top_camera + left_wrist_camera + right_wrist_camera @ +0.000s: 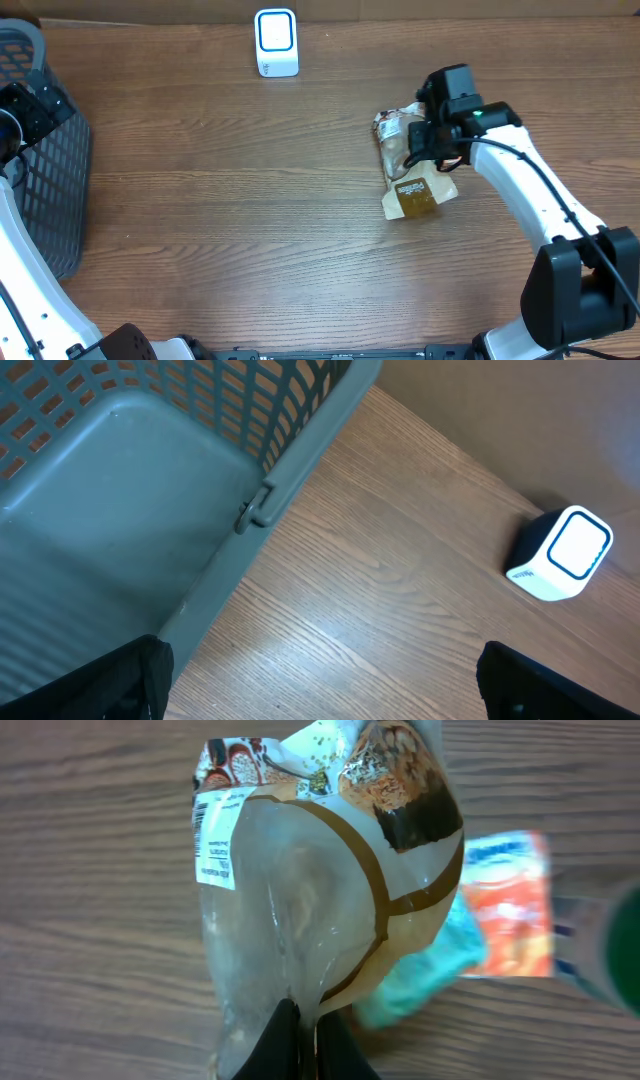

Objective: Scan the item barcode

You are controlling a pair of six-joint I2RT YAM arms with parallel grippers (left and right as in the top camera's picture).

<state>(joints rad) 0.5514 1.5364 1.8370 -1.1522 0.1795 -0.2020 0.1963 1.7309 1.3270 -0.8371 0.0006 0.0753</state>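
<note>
— What do you count near your right gripper (425, 140)?
— One snack bag (410, 160) pinched in it, a few colourful items just behind it, one white scanner (276, 42) well off, one grey basket (45, 190) beyond.

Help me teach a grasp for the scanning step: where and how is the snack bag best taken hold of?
Judging by its pose, grip the snack bag at the loose clear film in its middle, coming from above. It lies flat on the table, so only film offers a pinch. The right gripper is already shut on that film.

Basket (120, 510) cut off by frame edge, blurred colourful packets (505, 915) behind bag (300, 900)
</note>
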